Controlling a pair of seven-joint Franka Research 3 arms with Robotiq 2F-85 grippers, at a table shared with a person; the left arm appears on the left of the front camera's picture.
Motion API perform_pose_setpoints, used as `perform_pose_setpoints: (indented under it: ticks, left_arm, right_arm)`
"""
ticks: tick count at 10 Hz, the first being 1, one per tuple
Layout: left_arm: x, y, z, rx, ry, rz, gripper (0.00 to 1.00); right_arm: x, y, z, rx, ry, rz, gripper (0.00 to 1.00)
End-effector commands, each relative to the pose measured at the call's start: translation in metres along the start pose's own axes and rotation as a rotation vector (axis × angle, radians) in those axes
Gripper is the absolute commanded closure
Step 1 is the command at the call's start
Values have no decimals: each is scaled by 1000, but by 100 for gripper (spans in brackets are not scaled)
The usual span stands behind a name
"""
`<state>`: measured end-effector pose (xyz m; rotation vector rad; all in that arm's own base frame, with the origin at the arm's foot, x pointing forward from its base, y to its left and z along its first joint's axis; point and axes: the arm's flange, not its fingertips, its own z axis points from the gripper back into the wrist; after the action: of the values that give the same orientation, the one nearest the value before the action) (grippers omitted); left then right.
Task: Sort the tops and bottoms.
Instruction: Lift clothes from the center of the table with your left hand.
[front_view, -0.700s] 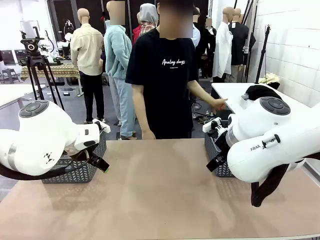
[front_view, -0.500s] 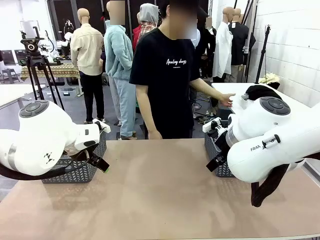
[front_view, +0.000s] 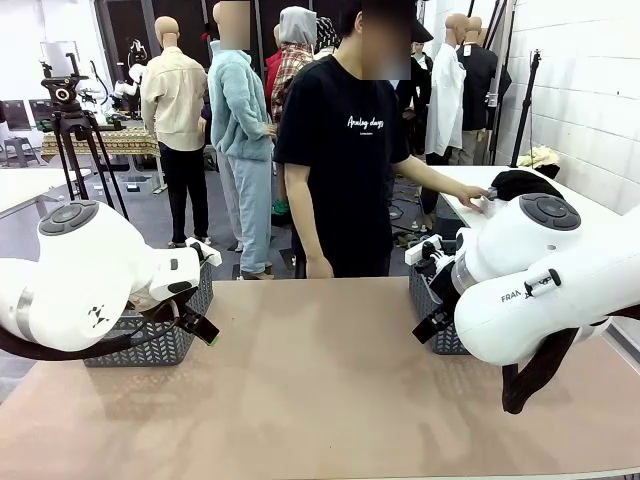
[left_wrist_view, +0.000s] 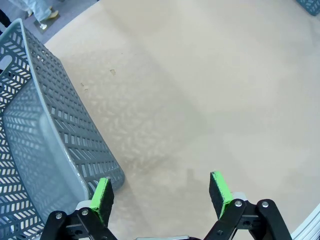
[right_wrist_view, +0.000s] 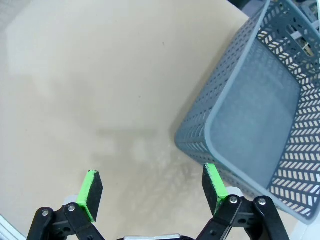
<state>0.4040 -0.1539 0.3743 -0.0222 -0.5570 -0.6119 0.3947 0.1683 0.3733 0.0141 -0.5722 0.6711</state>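
Observation:
My left gripper (left_wrist_view: 160, 190) hangs open over the bare tan table (left_wrist_view: 200, 90), with nothing between its green pads. My right gripper (right_wrist_view: 151, 184) is open too, above the same tabletop (right_wrist_view: 75, 75). No tops lie on the table in these views. A black cloth bundle (front_view: 517, 183) sits on a white side table (front_view: 460, 182) behind the person; I cannot tell whether it is the bottoms. The person's hand (front_view: 471, 195) reaches out next to it. Both arms, the left arm (front_view: 80, 275) and the right arm (front_view: 540, 290), are folded back at the table's sides.
A grey plastic basket (front_view: 150, 345) stands at the table's left, close beside my left fingers (left_wrist_view: 45, 135). A second grey basket (front_view: 440, 335) stands at the right, next to my right fingers (right_wrist_view: 260, 100). The person in a black tee (front_view: 350, 150) stands at the far edge.
The person has shifted to the right and stretched a hand out to the black cloth on the side table. Neither arm has moved.

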Motion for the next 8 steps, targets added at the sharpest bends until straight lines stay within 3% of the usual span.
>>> perform_pose_setpoints:
  ticks: [1,8]
  left_arm:
    - [0,1,0,1,0,2,0]
    - [0,1,0,1,0,2,0]
  right_arm:
    - [0,0,0,0,0,-2,0]
    - [0,0,0,0,0,-2,0]
